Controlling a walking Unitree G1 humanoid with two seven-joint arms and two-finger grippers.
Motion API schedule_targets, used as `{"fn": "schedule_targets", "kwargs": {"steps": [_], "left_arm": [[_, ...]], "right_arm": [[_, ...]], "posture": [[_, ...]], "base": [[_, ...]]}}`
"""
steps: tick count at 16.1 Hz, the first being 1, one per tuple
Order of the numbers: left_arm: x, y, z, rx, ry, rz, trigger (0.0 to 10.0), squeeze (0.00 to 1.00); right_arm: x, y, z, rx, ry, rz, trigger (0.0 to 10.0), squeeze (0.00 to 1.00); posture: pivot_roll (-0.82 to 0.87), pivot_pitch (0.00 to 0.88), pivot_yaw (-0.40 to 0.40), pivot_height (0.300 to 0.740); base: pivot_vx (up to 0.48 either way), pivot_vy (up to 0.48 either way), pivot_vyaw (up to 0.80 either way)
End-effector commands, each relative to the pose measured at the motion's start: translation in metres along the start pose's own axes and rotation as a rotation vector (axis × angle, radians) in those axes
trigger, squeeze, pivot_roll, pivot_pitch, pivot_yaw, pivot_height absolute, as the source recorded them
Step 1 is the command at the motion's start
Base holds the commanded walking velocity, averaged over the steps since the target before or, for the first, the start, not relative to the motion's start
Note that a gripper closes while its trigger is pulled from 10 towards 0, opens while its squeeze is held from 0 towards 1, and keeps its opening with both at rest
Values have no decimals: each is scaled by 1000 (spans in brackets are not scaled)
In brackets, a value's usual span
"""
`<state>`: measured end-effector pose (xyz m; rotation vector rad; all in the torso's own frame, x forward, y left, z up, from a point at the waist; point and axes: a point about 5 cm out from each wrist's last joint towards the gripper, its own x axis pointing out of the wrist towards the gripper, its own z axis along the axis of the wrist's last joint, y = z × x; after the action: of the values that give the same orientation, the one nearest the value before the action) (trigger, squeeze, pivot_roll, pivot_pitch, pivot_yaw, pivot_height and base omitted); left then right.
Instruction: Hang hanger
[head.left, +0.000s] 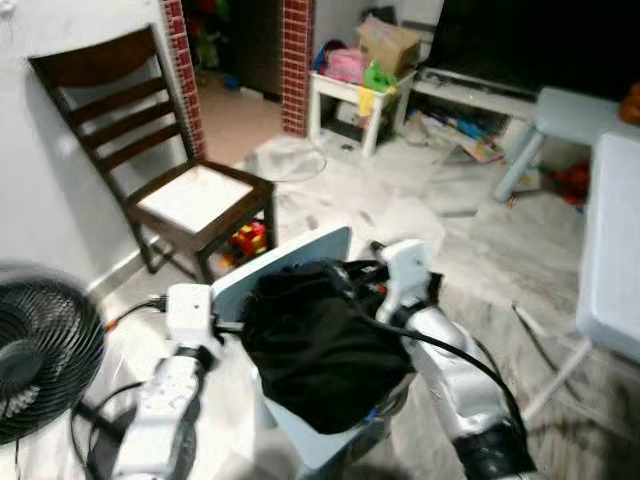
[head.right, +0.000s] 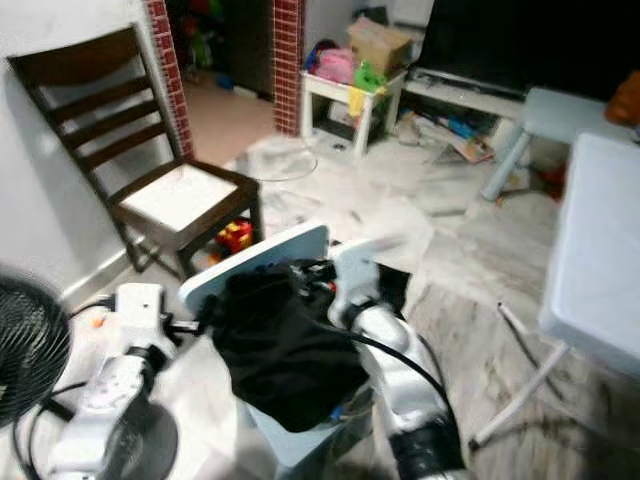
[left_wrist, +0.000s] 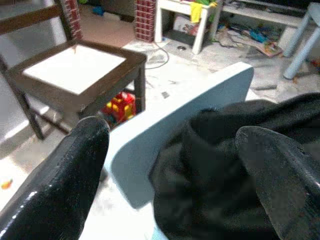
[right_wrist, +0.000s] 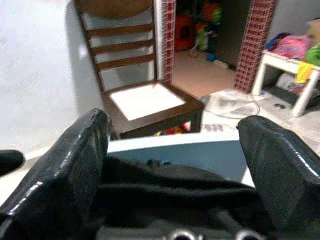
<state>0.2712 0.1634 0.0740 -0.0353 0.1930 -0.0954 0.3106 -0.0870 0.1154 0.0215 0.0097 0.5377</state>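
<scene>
Nearest the robot, a black garment (head.left: 322, 345) is lying heaped on a pale blue stool (head.left: 300, 258), covering most of its top; no hanger can be made out in the bundle. The left gripper (left_wrist: 175, 165) is reaching in from the left with its fingers (left_wrist: 75, 175) standing wide apart, one on the stool's near side and the other over the cloth. The right gripper (right_wrist: 175, 150) is coming in from the opposite side, its fingers (right_wrist: 75, 155) also spread wide, straddling the black fabric without clamping it. A black fan (head.left: 40, 345) is standing on the floor at the robot's left.

Just beyond the stool, a dark wooden chair (head.left: 165, 170) with a white seat is standing against the wall, and a red and yellow toy (head.left: 248, 240) is lying under it. Farther back, a small white table (head.left: 355, 100) is holding a cardboard box (head.left: 388, 45) and pink and green items whose nature is unclear. At the right, a white folding table (head.left: 610, 250) is standing on the marbled floor (head.left: 450, 240).
</scene>
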Motion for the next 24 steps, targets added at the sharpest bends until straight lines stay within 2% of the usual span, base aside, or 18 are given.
{"fn": "schedule_targets", "kwargs": {"steps": [1, 4, 13, 15, 17, 18, 19, 21, 24], "left_arm": [[2, -9, 5, -5, -19, -26, 10000, 0], [1, -11, 0, 8, 4, -24, 10000, 0], [3, -14, -4, 3, 23, -25, 10000, 0], [4, -13, -8, -3, 64, -22, 10000, 0], [4, -12, -19, 26, 135, -17, 10000, 0], [2, -13, -28, 22, 200, -43, 10000, 0], [2, -13, -30, 24, 215, -47, 10000, 0], [2, -6, -38, 51, 289, 2, 10000, 0], [5, 5, -36, 64, 283, 93, 10000, 0]], "right_arm": [[-5, -10, 0, -14, 6, -26, 10000, 0], [-4, -9, 1, -14, 1, -21, 10000, 0], [-4, -11, -3, 0, 25, -46, 10000, 0], [-4, -11, -3, -5, 30, -46, 10000, 0], [-3, -11, -3, -5, 33, -44, 10000, 0], [-3, -11, -3, -4, 35, -42, 10000, 0], [-3, -11, -3, -1, 37, -42, 10000, 0], [-3, -11, -2, -9, 31, -42, 10000, 0], [-4, -12, -2, -13, 32, -42, 10000, 0]], "posture": [[24, 0, -32, 740], [28, 0, -34, 740], [32, 0, -28, 740], [36, 0, -34, 740], [35, 0, -36, 740], [33, 0, -37, 740], [33, 0, -37, 740], [29, 0, -35, 740], [26, 0, -34, 740]], "base": [[266, 401, 0], [308, 365, 0], [0, 0, 0], [0, 0, -519], [0, 0, -800], [0, 0, -800], [0, 0, -800], [0, 0, -400], [0, 0, 0]]}}
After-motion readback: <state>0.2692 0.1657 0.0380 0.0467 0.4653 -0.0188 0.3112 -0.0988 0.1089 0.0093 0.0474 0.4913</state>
